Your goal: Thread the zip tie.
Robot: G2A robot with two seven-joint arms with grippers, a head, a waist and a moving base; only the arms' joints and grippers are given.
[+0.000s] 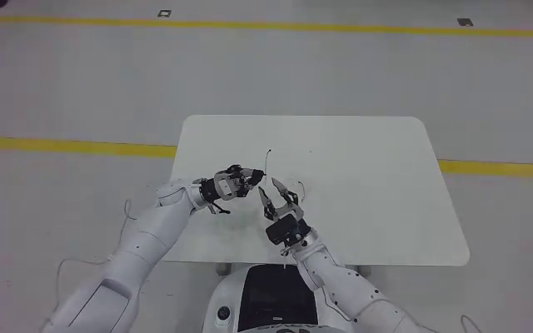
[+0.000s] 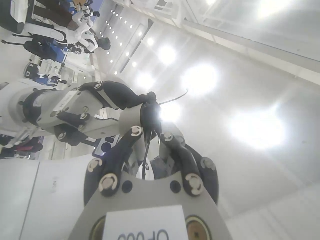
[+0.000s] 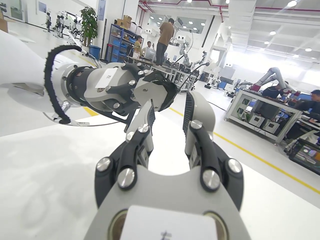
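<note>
The left claw pinches the thin zip tie, which looks light and bendy, so the open right claw just beside it should grab near the loose tip.

Zip tie held in the left gripper above the table, free end pointed away from the robot, right gripper placed just beside it, to the right and nearer the robot.
</note>
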